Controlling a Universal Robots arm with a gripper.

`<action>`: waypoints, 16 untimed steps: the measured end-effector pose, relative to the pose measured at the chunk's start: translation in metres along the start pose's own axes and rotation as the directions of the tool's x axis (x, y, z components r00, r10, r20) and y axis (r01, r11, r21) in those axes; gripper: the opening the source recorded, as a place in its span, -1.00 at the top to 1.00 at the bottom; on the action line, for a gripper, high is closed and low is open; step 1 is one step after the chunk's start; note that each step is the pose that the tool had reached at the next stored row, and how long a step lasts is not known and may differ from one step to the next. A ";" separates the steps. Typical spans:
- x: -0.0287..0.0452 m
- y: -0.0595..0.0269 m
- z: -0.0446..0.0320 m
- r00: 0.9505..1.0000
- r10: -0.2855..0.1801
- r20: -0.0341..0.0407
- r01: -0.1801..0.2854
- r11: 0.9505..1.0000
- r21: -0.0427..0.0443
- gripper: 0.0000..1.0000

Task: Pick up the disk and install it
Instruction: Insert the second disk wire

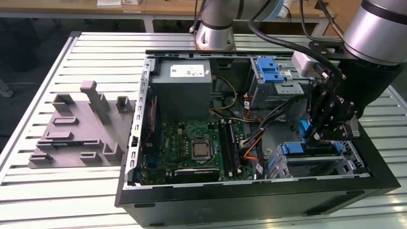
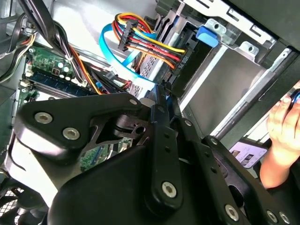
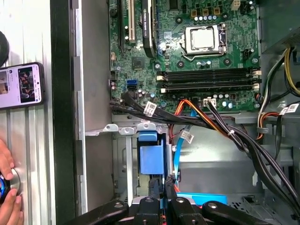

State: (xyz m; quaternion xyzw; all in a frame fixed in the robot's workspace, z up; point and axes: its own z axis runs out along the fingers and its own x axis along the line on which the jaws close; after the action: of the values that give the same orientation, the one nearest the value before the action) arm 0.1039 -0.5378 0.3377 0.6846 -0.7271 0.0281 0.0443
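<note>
My gripper (image 1: 320,137) hangs inside the open computer case (image 1: 254,191), over the drive bay (image 1: 315,160) at the exterior view's lower right. Its two fingers stand close together in the first wrist view (image 3: 162,187), with blue plastic between them. A thin blue strip, a flat cable, runs sideways from the fingers. In the exterior view that blue cable (image 1: 304,131) stands upright beside the fingers. Part of the cable is hidden behind the gripper. The second wrist view shows the gripper (image 2: 159,96) pointing at the metal bay wall (image 2: 225,89).
A blue bay tab (image 3: 151,154) lies just ahead of the fingers. Cable bundles (image 3: 225,129) cross beside the bay. The motherboard (image 1: 197,148) and grey power supply box (image 1: 184,90) fill the case's left. A person's hand (image 3: 7,187) and a phone (image 3: 21,84) are outside the case. A grey fixture (image 1: 76,129) sits on the table.
</note>
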 end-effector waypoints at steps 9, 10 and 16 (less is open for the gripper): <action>0.0010 -0.0045 0.0011 1.000 0.000 0.006 0.000 1.000 0.000 0.68; 0.0010 -0.0047 0.0012 1.000 0.000 0.007 0.000 1.000 0.000 0.68; 0.0010 -0.0060 0.0023 1.000 0.000 0.008 0.000 1.000 0.000 0.68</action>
State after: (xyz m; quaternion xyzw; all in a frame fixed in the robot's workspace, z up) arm 0.1098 -0.5395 0.3354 0.6847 -0.7272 0.0252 0.0416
